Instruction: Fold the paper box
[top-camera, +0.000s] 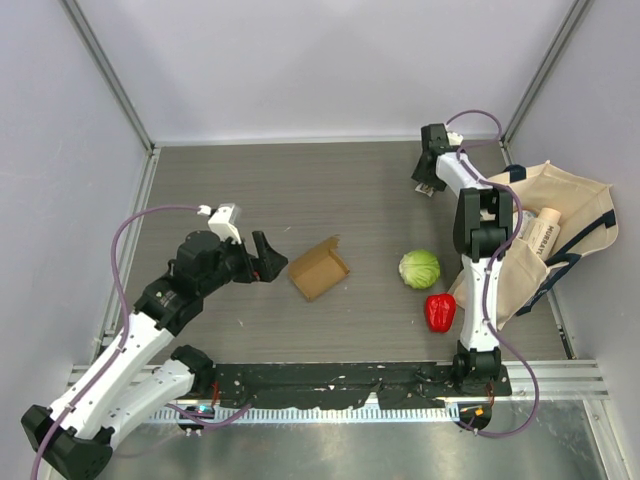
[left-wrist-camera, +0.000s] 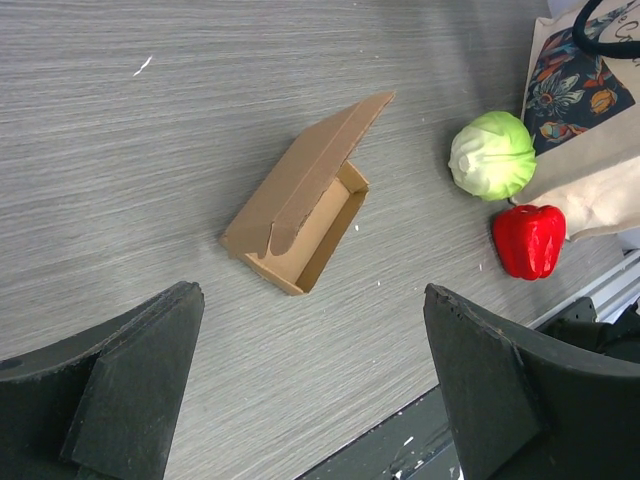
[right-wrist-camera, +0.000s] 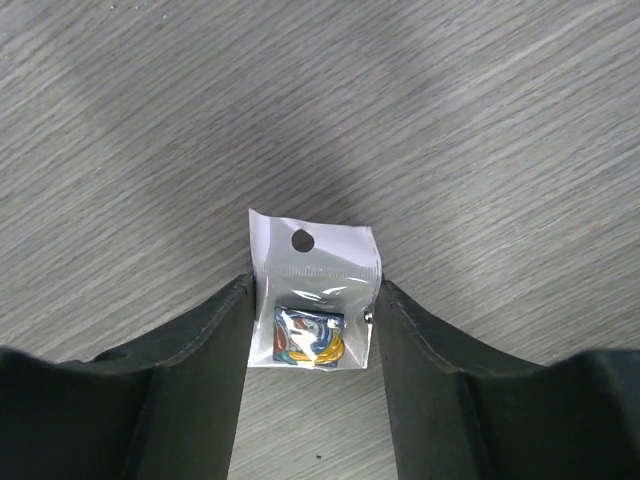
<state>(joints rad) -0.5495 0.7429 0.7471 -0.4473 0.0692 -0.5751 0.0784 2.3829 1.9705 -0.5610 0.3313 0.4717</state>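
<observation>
The paper box (top-camera: 318, 268) is a small brown cardboard box lying on the table's middle, its lid flap raised at a slant and its inside open (left-wrist-camera: 300, 210). My left gripper (top-camera: 272, 258) hovers just left of it, open wide (left-wrist-camera: 312, 292), nothing between its fingers. My right gripper (top-camera: 430, 186) is far off at the back right, pointing down at the table. Its fingers press both side edges of a small clear plastic packet (right-wrist-camera: 312, 260) holding a colourful square item (right-wrist-camera: 310, 335); the gripper (right-wrist-camera: 315, 283) is closing on that packet.
A green cabbage (top-camera: 419, 268) and a red bell pepper (top-camera: 440, 311) lie right of the box. A cream tote bag (top-camera: 560, 205) with dark handles sprawls at the right edge, a pale bottle (top-camera: 541, 232) on it. Grey walls enclose the table.
</observation>
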